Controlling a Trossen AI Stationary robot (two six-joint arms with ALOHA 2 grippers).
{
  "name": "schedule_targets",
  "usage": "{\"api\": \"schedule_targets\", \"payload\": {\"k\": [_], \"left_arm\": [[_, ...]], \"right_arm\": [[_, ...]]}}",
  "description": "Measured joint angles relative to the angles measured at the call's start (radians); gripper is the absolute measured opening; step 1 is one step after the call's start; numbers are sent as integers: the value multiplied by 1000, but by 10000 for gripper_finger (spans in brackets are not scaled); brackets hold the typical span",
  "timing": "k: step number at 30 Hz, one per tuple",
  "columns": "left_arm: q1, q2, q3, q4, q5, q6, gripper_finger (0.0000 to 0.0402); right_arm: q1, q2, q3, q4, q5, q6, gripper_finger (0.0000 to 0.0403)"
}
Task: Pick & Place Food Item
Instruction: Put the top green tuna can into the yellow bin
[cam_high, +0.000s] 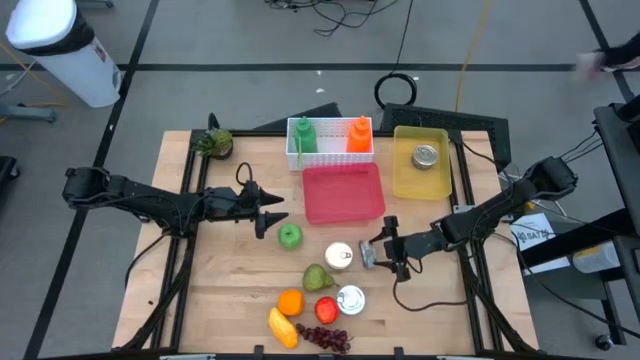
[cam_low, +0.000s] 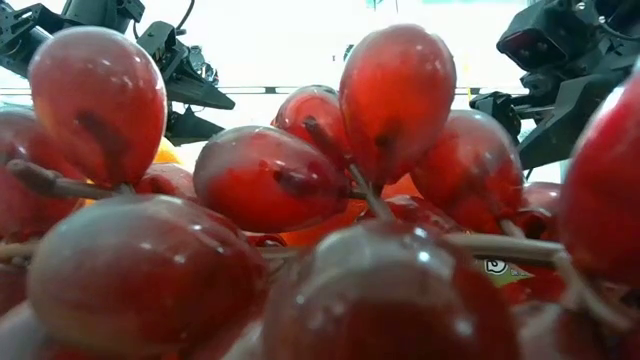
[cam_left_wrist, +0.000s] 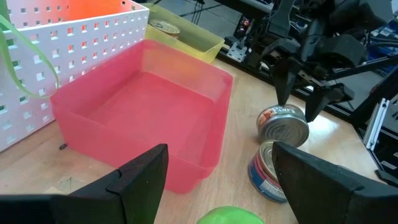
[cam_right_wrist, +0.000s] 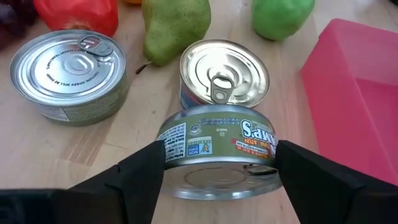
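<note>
Tin (cam_right_wrist: 217, 152) sits tipped between the right gripper (cam_right_wrist: 217, 180) fingers, spread no wider than it; red bin (cam_high: 343, 192) lies up-left; left gripper (cam_high: 268, 222) waits half-open.

Grey floor (cam_high: 240, 40) around the wooden table (cam_high: 230, 290), crossed by dark seam lines. White cylindrical bin (cam_high: 65, 50) with dark band near the far left corner. Black cables (cam_high: 345, 15) and a yellow cable (cam_high: 472, 45) on the floor behind.
</note>
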Motion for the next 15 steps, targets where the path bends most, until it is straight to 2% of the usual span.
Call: {"api": "schedule_targets", "payload": {"k": [6, 15], "left_arm": [[0, 0, 0, 0, 0, -1, 301], [0, 0, 0, -2, 0, -2, 301]], "right_arm": [[1, 1, -1, 17, 81, 73, 281], [28, -39, -1, -69, 129, 124, 281]]}}
